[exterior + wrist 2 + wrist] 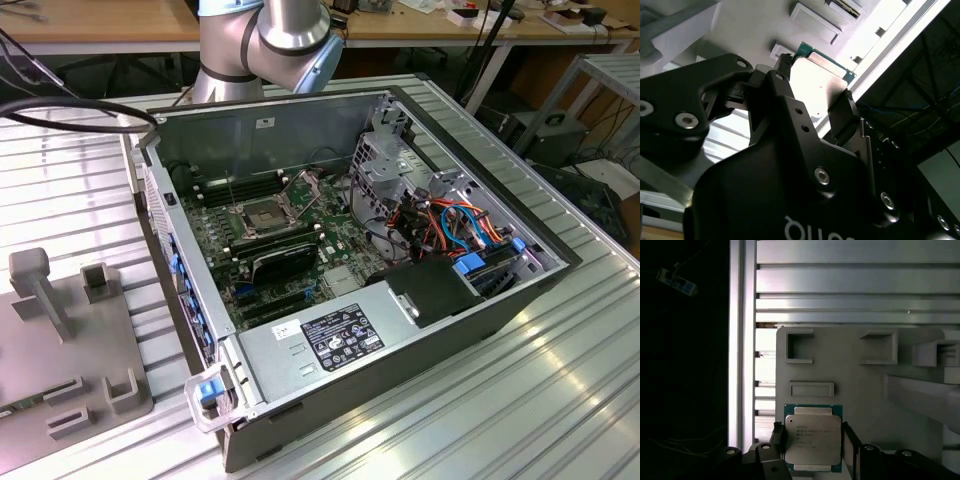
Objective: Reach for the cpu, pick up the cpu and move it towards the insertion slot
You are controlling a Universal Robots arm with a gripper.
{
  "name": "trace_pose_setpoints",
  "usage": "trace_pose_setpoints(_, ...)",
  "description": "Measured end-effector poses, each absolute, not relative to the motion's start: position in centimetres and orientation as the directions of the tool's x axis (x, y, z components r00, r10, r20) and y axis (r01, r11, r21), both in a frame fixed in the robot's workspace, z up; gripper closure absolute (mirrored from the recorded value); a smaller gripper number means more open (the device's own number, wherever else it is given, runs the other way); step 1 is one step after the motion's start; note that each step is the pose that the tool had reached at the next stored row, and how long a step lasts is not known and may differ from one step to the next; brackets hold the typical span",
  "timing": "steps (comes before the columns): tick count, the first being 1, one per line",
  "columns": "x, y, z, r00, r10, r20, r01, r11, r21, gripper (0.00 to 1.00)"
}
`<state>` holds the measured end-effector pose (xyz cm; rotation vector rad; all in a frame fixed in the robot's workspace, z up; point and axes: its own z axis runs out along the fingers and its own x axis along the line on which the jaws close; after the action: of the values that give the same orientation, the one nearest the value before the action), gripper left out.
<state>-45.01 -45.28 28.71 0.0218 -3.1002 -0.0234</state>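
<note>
The cpu [813,426], a square chip with a silver lid and a green edge, sits between my gripper's two black fingers over a grey fixture plate [855,385]. In both wrist views my gripper [812,442] [816,77] is shut on the cpu [812,92], one fingertip pressed against each opposite side. The chip hangs clear above the plate. The insertion slot [258,216], a square silver-framed socket with its thin hinged plate raised, lies on the motherboard inside the open computer case [400,330].
The grey fixture plate [60,350] with its posts and U-shaped pockets lies on the ribbed aluminium table at the exterior view's left, beside the case. The arm's base [270,45] stands behind the case. A drive cage and cables fill the case's right half.
</note>
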Motion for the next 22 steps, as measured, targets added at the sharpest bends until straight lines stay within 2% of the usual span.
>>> trace_pose_setpoints(22,-45.0,-45.3,30.0,-0.999,-0.014,0.042,-0.014,1.0,0.015,0.45)
